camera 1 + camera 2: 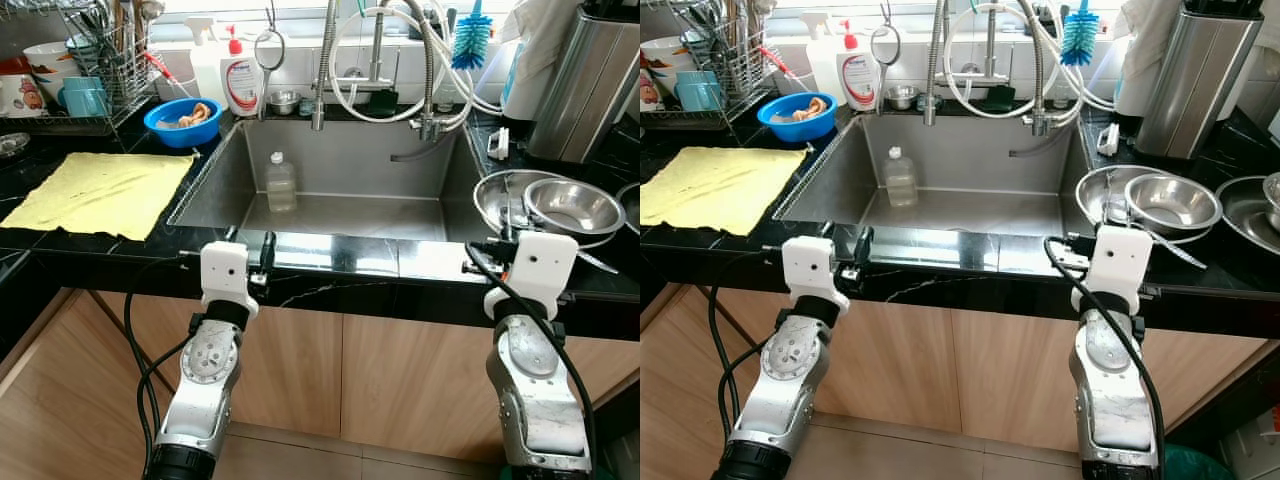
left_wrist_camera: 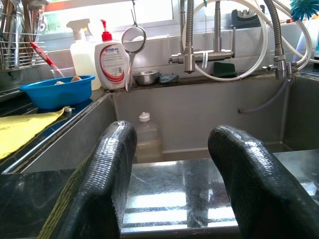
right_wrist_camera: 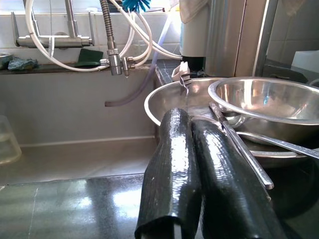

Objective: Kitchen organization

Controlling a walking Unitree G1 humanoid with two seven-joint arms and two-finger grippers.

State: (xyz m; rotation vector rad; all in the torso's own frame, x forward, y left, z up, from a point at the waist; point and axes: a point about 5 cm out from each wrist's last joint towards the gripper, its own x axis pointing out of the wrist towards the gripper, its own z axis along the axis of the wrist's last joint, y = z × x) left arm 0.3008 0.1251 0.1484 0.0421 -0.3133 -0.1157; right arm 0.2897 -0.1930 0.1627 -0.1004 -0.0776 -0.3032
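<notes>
Right now both my arms are raised at the near edge of the black counter (image 1: 330, 258), in front of the steel sink (image 1: 340, 215). My left gripper (image 2: 172, 174) sits at the sink's near left corner with its two black fingers spread wide apart and nothing between them. My right gripper (image 3: 194, 164) sits at the near right corner, its fingers pressed flat together with a metal fork held between them, their tips just beside the stacked steel bowls (image 1: 545, 205) on the counter to the right of the sink. A long metal utensil (image 3: 239, 147) lies across the rim of the nearer bowl.

Inside the sink, toward its far left, a small clear bottle (image 1: 281, 182) with a white cap stands upright. Behind the sink's far left corner stands a white pump bottle (image 1: 240, 75) with a red top and a red-and-white label; its writing is too small for me to read. A white spray bottle (image 2: 82, 55) stands just beside it. A blue bowl (image 1: 183, 121) holding some pale food sits left of those, and a yellow cloth (image 1: 100, 192) lies flat on the counter further left and nearer. A wire dish rack (image 1: 95, 75) with mugs stands at the far left. A blue bottle brush (image 1: 472, 38) stands upright behind the tap (image 1: 375, 60).
</notes>
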